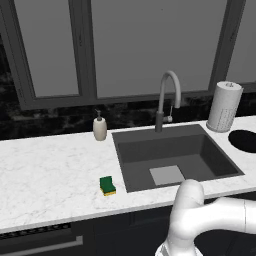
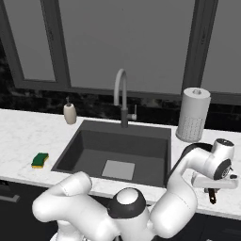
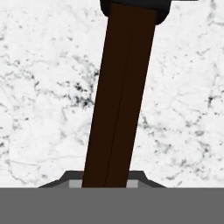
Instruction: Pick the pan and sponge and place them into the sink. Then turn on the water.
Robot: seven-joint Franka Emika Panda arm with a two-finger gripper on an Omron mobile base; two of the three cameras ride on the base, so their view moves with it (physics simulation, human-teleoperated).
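A white robot arm reaches low over the near right of a marble counter (image 1: 45, 170), its gripper (image 2: 212, 189) hanging just above the pan's handle (image 3: 118, 96), which runs dark brown up the middle of the hand view toward the black pan (image 1: 245, 140) at the top edge. Whether the claw is open, closed or gripping the handle cannot be told: the fingertips are hidden low in the hand view, and in the right base view the hand covers them, with only the handle's end poking out below. The pan sits on the counter to the right of the sink (image 1: 131, 165), its black round body showing at the right edge of the left base view. On the near left of the counter, well apart from the arm, the sponge (image 1: 107, 185) lies green side up with its yellow underside showing along the edge, just left of the sink's near corner. The sink is a dark grey recessed basin with a lighter grey square patch on its bottom. At its far rim stands a tall grey gooseneck faucet (image 1: 167, 97), no stream falling from its spout. A beige soap dispenser (image 1: 100, 128) stands far left of the basin, and a white paper-towel roll (image 1: 224, 106) far right, just beyond the pan. Behind them rise dark-framed windows (image 1: 85, 50).
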